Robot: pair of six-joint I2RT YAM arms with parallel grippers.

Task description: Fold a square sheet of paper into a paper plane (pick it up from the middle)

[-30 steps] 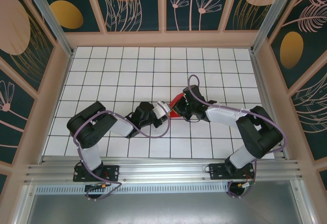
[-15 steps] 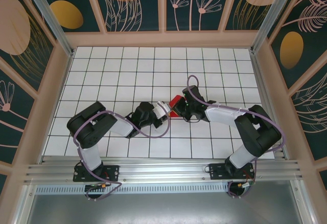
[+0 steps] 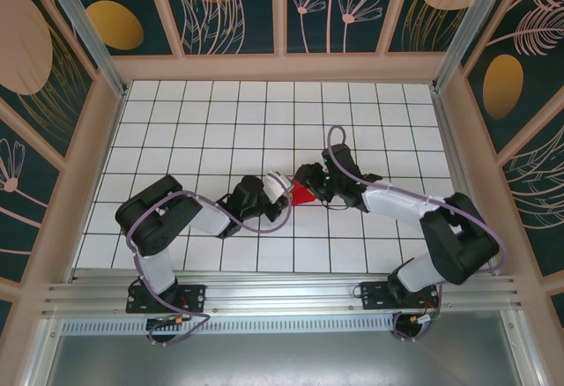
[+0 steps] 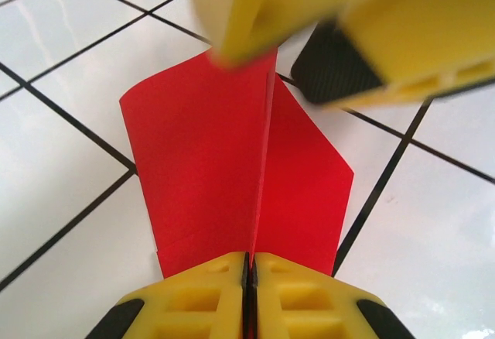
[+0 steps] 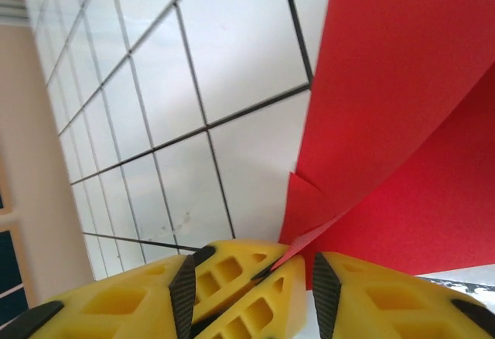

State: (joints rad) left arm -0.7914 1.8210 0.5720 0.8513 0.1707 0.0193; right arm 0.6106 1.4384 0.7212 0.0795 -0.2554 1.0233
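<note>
The tiled table [image 3: 220, 113] carries the work near its centre, where both arms converge from the near edge. The left arm [image 3: 167, 214] reaches in from the left and the right arm [image 3: 397, 201] from the right, so the two grippers face each other across the job.

The left gripper [image 4: 249, 265] is clamped tight on the raised centre ridge of the red sheet [image 4: 209, 169]. This pinches the crease together and leaves a flap on either side.

The right gripper [image 5: 302, 281] has its jaws parted. They are above the sheet and pinch none of it, which suggests a position for taking or releasing the sheet.

The sheet, partly folded, spans the gap between the grippers. Whether it touches the table cannot be told.
</note>
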